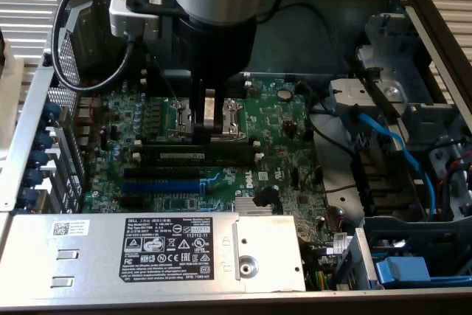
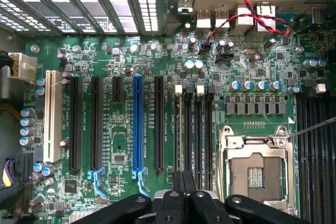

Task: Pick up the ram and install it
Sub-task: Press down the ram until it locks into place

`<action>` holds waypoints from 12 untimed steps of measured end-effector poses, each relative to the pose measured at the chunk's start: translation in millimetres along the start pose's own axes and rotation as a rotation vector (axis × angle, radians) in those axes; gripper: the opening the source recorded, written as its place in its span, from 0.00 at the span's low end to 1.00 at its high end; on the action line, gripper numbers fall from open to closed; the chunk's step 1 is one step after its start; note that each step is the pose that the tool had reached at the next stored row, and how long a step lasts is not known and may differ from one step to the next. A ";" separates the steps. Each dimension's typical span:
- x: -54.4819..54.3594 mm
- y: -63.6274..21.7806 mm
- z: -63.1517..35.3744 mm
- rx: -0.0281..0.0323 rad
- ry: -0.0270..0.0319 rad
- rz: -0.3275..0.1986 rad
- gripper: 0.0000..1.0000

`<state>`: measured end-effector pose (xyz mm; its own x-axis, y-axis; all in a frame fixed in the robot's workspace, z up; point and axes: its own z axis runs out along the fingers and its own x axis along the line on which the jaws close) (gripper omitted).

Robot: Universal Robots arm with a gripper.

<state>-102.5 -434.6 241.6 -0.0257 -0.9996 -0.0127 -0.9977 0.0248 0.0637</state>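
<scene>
Hanging pressed together near the ram (image 1: 203, 156), end effector (image 1: 207, 132) in exterior view; white slot (image 2: 51, 116) in wrist view

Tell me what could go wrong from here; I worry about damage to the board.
1. The shut gripper sits low, close to the bare CPU socket; a sideways slip could scrape its contacts.
2. The ram lies along the memory slots, and I cannot tell whether it is fully seated; pushing on a crooked stick could strain it or the slot.
</scene>
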 end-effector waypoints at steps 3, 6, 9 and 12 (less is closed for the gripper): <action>-1.1 -2.4 1.6 0.0001 0.0018 0.000 0.10; -2.7 -2.8 3.1 0.0001 0.0029 -0.002 0.10; -2.9 -2.9 4.6 0.0001 0.0054 -0.003 0.10; -3.1 -3.1 5.5 0.0001 0.0085 -0.006 0.10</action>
<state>-99.7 -431.5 236.0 -0.0197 -0.9998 -0.0046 -0.9978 0.0193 0.0636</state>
